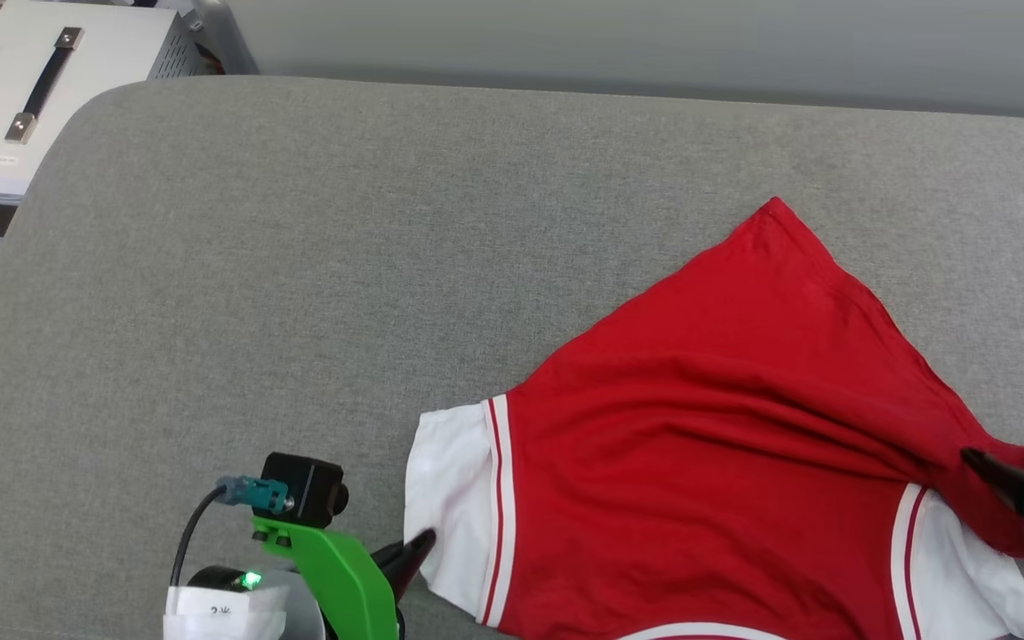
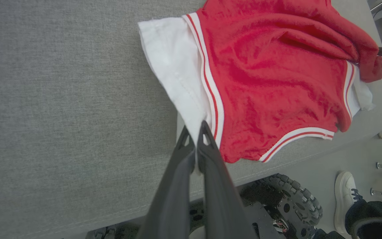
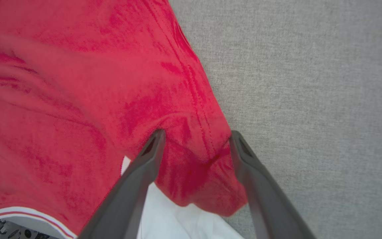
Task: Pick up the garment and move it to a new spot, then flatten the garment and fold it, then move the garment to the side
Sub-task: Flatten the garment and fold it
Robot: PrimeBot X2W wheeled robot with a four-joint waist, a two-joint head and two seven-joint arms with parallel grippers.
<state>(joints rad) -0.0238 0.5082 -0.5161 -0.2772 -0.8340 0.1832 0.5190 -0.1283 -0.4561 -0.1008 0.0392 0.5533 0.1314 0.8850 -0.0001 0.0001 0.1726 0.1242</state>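
While the garment [image 1: 725,444] lies rumpled on the right, near part of the grey fabric-covered desk [image 1: 299,267], red back up and one hem corner pointing to the far side, its neckline trim hangs at the desk's near edge. The left end effector [image 2: 194,129] is pinched tight on the edge of the white sleeve [image 2: 174,66], and the right end effector [image 3: 196,134] stands wide, its fingers straddling a bunched red fold without clamping it. A white box [image 1: 41,89] with a dark handle sits beyond the desk's far left corner.
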